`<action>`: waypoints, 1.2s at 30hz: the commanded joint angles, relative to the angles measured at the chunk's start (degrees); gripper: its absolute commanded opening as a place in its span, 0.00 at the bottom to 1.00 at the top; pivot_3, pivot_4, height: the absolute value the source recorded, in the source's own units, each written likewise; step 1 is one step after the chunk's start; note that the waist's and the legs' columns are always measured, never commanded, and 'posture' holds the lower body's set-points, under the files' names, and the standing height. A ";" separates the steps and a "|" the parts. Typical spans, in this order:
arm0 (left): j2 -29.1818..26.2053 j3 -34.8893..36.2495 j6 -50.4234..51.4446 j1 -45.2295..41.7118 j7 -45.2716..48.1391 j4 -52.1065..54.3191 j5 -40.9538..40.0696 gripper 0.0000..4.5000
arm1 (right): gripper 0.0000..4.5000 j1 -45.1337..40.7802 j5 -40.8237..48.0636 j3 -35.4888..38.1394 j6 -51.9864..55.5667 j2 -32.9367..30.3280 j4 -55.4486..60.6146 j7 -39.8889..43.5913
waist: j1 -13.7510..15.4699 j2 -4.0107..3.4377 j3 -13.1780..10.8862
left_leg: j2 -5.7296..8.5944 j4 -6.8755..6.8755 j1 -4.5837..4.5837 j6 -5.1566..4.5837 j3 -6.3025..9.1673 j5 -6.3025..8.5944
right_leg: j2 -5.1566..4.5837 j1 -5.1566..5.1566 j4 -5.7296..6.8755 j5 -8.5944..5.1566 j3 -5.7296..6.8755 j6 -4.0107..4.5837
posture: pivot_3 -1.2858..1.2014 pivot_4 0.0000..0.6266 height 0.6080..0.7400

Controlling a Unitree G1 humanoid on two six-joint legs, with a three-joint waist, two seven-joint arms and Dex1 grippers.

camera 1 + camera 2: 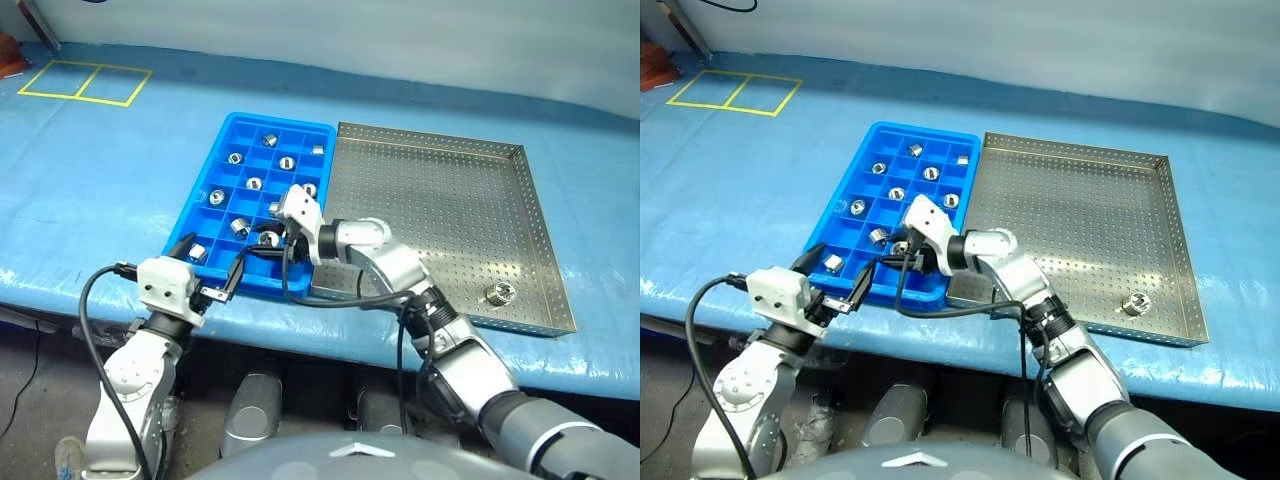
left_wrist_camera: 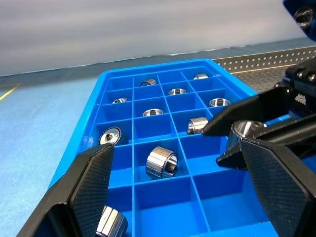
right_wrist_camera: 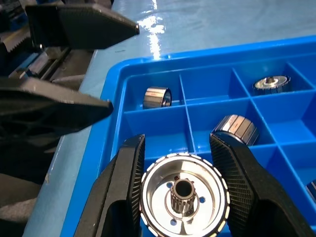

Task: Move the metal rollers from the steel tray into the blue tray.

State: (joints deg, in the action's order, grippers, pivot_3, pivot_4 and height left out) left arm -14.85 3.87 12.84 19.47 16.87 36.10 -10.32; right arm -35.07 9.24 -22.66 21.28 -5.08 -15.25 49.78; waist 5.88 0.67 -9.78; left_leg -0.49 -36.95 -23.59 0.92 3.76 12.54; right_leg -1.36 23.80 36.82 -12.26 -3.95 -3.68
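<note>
I'm looking at silver-grey jointed arms, each ending in a white wrist block. The left gripper [image 1: 213,268] is showing two black wedge fingers [image 2: 91,183] with a fine textured face. Black cables are looping along both forearms. The right gripper [image 3: 180,185] is showing ribbed black fingers [image 3: 236,178] on inner faces.

Blue tray seen from the left wrist, with a roller held over it

The blue tray [image 2: 123,81] spreads ahead, its grid holding metal rollers [image 2: 161,162] in many compartments: one near the centre, one at 7 o'clock beside a left gripper [image 2: 180,185] finger, others toward 12. The left gripper's black fingers [image 2: 91,180] stand wide apart with nothing between them. At 3 o'clock the right gripper [image 2: 232,136] clamps a shiny roller [image 2: 245,129] above the tray. The steel tray [image 2: 261,61] lies at 1 o'clock.
</note>
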 commanded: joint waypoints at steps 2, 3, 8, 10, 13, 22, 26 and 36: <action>-0.28 0.07 0.46 -0.74 0.36 2.68 -1.21 1.00 | 0.38 0.29 0.51 0.65 0.66 1.93 -0.68 -0.62 | -0.12 0.00 0.00 | 0.00 0.02 0.01 0.00 -0.01 0.00 | 0.00 0.01 0.00 0.00 -0.01 0.00 | 0.66 0.24 1.00; -0.22 0.14 0.53 -0.88 0.40 2.61 -1.28 1.00 | 0.38 0.43 0.16 0.41 0.56 2.18 -0.86 -0.83 | -0.11 0.00 0.00 | -0.01 0.02 0.01 0.00 -0.01 0.00 | 0.01 0.01 0.00 0.00 -0.01 0.01 | 0.66 0.24 1.00; -0.30 0.14 0.64 -1.27 0.52 2.41 -1.34 1.00 | 0.38 1.03 1.86 1.12 1.85 4.23 0.37 -0.62 | -0.09 0.00 0.00 | -0.02 0.03 0.00 0.01 0.00 0.00 | 0.02 0.01 0.00 -0.01 0.01 0.02 | 0.66 0.24 1.00; -0.29 0.23 0.59 -1.41 0.45 2.37 -1.45 1.00 | 0.38 0.91 1.32 0.87 1.79 4.47 0.14 -0.88 | -0.08 -0.01 0.00 | -0.02 0.03 0.00 0.01 0.00 0.00 | 0.01 0.01 0.00 -0.01 0.01 0.02 | 0.66 0.24 1.00; -0.43 0.18 0.52 -1.67 0.54 2.46 -1.43 1.00 | 0.38 0.81 -0.77 -0.31 1.26 4.03 -1.21 -1.55 | -0.08 -0.01 0.00 | -0.02 0.03 0.00 0.02 0.01 0.01 | 0.01 0.01 0.00 -0.02 0.02 0.02 | 0.65 0.24 1.00; -0.66 -1.82 1.02 -4.61 1.89 1.47 -1.81 1.00 | 0.73 3.35 0.66 3.23 0.34 3.73 0.44 -3.27 | -0.02 0.01 0.01 | -0.01 0.02 0.02 0.04 0.00 0.00 | 0.01 -0.02 -0.01 -0.02 0.02 0.02 | 0.63 0.24 1.00; -0.32 -4.69 1.01 -9.16 3.58 -1.67 -1.95 1.00 | 0.73 6.78 3.36 8.98 1.85 2.10 6.98 -7.06 | -0.05 0.00 0.00 | 0.07 0.00 -0.02 0.04 0.00 0.00 | -0.06 -0.05 -0.09 -0.02 0.01 -0.01 | 0.60 0.24 1.00; 1.99 -13.22 -3.04 -20.53 8.54 -13.36 -0.27 1.00 | 0.73 17.85 9.08 30.16 5.76 -4.71 27.14 -23.19 | -3.80 -0.02 0.00 | 0.04 -0.01 -0.09 0.03 -0.03 0.00 | -0.03 0.02 -0.05 0.00 -0.02 -0.03 | 0.53 0.24 1.00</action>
State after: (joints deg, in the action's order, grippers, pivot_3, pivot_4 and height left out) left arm -13.48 -8.17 11.86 0.16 24.53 23.62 -11.21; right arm -17.91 16.68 4.01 26.88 -9.12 6.77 28.94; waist 2.08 0.65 -9.78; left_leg -0.44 -36.96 -23.69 0.95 3.72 12.54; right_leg -1.40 23.81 36.76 -12.25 -3.99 -3.71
